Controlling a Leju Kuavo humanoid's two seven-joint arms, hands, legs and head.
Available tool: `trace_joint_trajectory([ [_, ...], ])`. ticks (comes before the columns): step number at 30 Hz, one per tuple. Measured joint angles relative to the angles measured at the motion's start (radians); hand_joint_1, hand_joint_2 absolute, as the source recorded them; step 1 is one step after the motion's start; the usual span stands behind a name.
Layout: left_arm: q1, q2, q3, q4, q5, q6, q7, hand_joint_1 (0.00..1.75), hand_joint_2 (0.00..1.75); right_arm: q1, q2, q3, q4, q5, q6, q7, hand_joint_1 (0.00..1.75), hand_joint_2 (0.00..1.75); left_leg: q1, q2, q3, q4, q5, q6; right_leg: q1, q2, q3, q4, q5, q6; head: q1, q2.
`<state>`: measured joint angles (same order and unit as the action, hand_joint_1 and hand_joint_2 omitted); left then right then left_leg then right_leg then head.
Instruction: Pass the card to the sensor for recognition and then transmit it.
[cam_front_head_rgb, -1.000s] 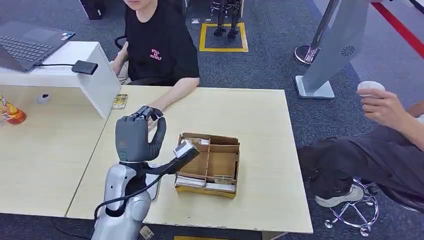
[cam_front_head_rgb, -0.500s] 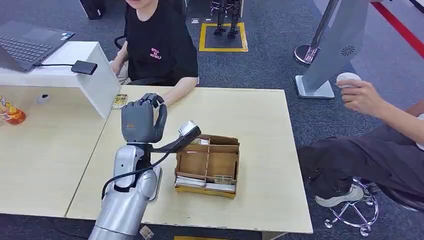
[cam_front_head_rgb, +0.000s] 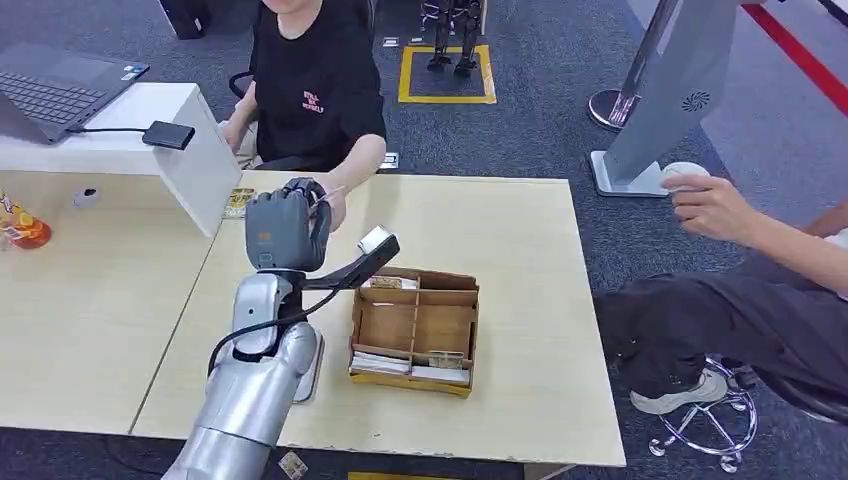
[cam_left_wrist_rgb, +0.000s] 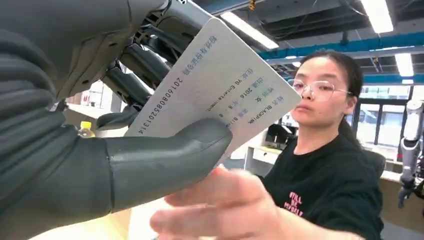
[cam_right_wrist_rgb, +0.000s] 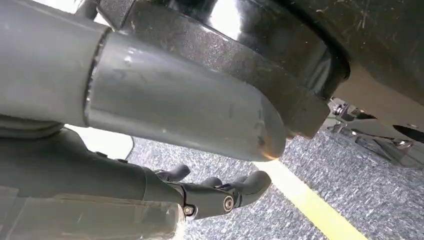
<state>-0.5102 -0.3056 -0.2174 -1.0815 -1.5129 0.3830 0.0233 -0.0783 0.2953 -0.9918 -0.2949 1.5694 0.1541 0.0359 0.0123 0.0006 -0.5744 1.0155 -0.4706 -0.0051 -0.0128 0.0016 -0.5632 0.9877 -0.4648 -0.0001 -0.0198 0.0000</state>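
My left hand (cam_front_head_rgb: 285, 228) is raised above the table's far edge, in front of the seated person in black (cam_front_head_rgb: 318, 95). It pinches a white printed card (cam_left_wrist_rgb: 220, 90) between the thumb (cam_left_wrist_rgb: 165, 160) and the dark fingers (cam_left_wrist_rgb: 145, 60). The person's hand (cam_left_wrist_rgb: 225, 212) reaches up just below the card, and in the head view this hand (cam_front_head_rgb: 335, 205) is right beside mine. Whether it touches the card I cannot tell. A black box (cam_front_head_rgb: 168, 134) wired to a laptop sits on a white riser at the back left. My right hand (cam_right_wrist_rgb: 220, 195) hangs over the carpet, holding nothing, fingers loosely spread.
A wooden compartment box (cam_front_head_rgb: 420, 274) with cards stands mid-table, right of my forearm. A laptop (cam_front_head_rgb: 50, 90), an orange bottle (cam_front_head_rgb: 20, 228) and a small yellowish card (cam_front_head_rgb: 239, 203) lie at the left. A second person sits at the right, holding a white object (cam_front_head_rgb: 685, 172).
My left hand has moved with the card away from me toward the person in black, whose hand has come up to it. The person on the right moved the white object leftward.
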Motion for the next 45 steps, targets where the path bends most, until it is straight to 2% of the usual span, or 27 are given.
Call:
trace_joint_trajectory([
  [12, -0.002, 0.000, 0.032, 0.052, -0.004, 0.000, 0.001, 1.75, 1.75, -0.001, -0.009, 0.008, 0.009, 0.000, 0.000, -0.001, 0.00, 0.00, 0.000, 0.000, 0.000, 0.000, 0.000, 0.000, 0.000, 0.000, 0.000, 0.000, 0.000, 0.000, 0.000, 0.000],
  [13, -0.002, 0.000, 0.034, 0.055, 0.002, 0.000, -0.001, 0.03, 1.75, -0.001, -0.009, 0.008, 0.010, -0.001, 0.000, -0.002, 0.00, 0.00, 0.000, 0.000, 0.000, 0.000, 0.000, 0.000, 0.000, 0.000, 0.000, 0.000, 0.000, 0.000, 0.000, 0.000],
  [18, -0.002, 0.000, 0.057, 0.087, 0.061, 0.000, -0.036, 0.00, 1.75, -0.001, -0.010, 0.008, 0.010, -0.006, -0.002, -0.005, 0.00, 0.00, 0.000, 0.000, 0.000, 0.000, 0.000, 0.000, 0.000, 0.000, 0.000, 0.000, 0.000, 0.000, 0.000, 0.000],
  [22, 0.015, -0.005, 0.071, 0.091, 0.138, 0.000, -0.087, 0.00, 1.75, 0.000, -0.010, 0.008, 0.010, -0.017, -0.003, -0.005, 0.00, 0.00, 0.000, 0.000, 0.000, 0.000, 0.000, 0.000, 0.000, 0.000, 0.000, 0.000, 0.000, 0.000, 0.000, 0.000],
  [24, 0.042, -0.012, 0.074, 0.073, 0.244, -0.026, -0.133, 0.00, 1.75, 0.002, -0.010, 0.008, 0.009, -0.025, -0.003, -0.005, 0.00, 0.00, 0.000, 0.000, 0.000, 0.000, 0.000, 0.000, 0.000, 0.000, 0.000, 0.000, 0.000, 0.000, 0.000, 0.000],
  [26, 0.079, -0.024, 0.078, 0.013, 0.368, -0.080, -0.163, 0.00, 1.75, 0.005, -0.010, 0.005, 0.008, -0.034, -0.003, -0.005, 0.00, 0.00, 0.000, 0.000, 0.000, 0.000, 0.000, 0.000, 0.000, 0.000, 0.000, 0.000, 0.000, 0.000, 0.000, 0.000],
  [28, 0.112, -0.034, 0.078, -0.047, 0.646, -0.211, -0.190, 0.00, 1.75, 0.008, -0.010, 0.000, 0.003, -0.044, -0.002, -0.008, 0.00, 0.00, 0.000, 0.000, -0.001, 0.000, 0.000, 0.000, 0.000, 0.000, 0.000, 0.000, 0.000, 0.000, 0.000, 0.000],
  [29, 0.127, -0.034, 0.078, -0.074, 0.806, -0.283, -0.196, 0.00, 0.00, 0.010, -0.010, -0.003, -0.002, -0.045, 0.005, -0.008, 0.00, 0.00, 0.000, 0.000, -0.001, 0.000, -0.001, 0.000, 0.000, 0.000, 0.000, 0.000, 0.000, 0.000, 0.000, 0.000],
  [31, 0.153, -0.030, 0.078, -0.118, 1.049, -0.376, -0.202, 0.00, 0.00, 0.017, -0.010, -0.008, -0.014, -0.045, 0.020, -0.013, 0.00, 0.00, 0.000, 0.000, -0.001, 0.000, -0.001, 0.000, 0.000, 0.000, 0.000, 0.000, 0.000, 0.000, 0.000, 0.000],
  [32, 0.171, -0.026, 0.078, -0.142, 1.130, -0.404, -0.211, 0.00, 1.75, 0.019, -0.010, -0.011, -0.020, -0.047, 0.027, -0.016, 0.00, 0.00, 0.000, 0.000, -0.001, 0.000, -0.001, 0.000, 0.000, 0.000, 0.000, 0.000, 0.000, 0.000, 0.000, 0.000],
  [33, 0.194, -0.019, 0.077, -0.176, 1.211, -0.434, -0.221, 0.00, 1.75, 0.021, -0.010, -0.013, -0.027, -0.048, 0.033, -0.018, 0.00, 0.00, 0.000, 0.000, -0.001, 0.000, -0.001, 0.000, 0.000, 0.000, 0.000, 0.000, 0.000, 0.000, 0.000, 0.000],
  [38, 0.320, 0.011, 0.052, -0.306, 1.409, -0.479, -0.243, 0.00, 1.75, 0.031, -0.010, -0.030, -0.050, -0.051, 0.042, -0.018, 0.00, 0.00, 0.000, 0.000, -0.001, 0.000, -0.001, 0.000, 0.000, 0.000, 0.000, 0.000, -0.001, 0.001, 0.000, 0.000],
  [41, 0.386, 0.023, 0.048, -0.377, 1.583, -0.533, -0.264, 0.00, 1.75, 0.033, -0.010, -0.035, -0.060, -0.045, 0.046, -0.018, 0.00, 0.00, 0.000, 0.000, -0.001, 0.000, -0.001, 0.000, 0.000, 0.000, 0.000, 0.000, -0.002, 0.001, 0.000, 0.000],
  [45, 0.461, 0.032, 0.034, -0.446, 1.752, -0.594, -0.253, 0.00, 1.75, 0.033, -0.010, -0.043, -0.067, -0.043, 0.046, -0.018, 0.00, 0.00, 0.000, 0.000, -0.001, 0.000, -0.001, 0.000, 0.000, 0.000, 0.000, 0.000, -0.002, 0.001, 0.000, 0.000],
])
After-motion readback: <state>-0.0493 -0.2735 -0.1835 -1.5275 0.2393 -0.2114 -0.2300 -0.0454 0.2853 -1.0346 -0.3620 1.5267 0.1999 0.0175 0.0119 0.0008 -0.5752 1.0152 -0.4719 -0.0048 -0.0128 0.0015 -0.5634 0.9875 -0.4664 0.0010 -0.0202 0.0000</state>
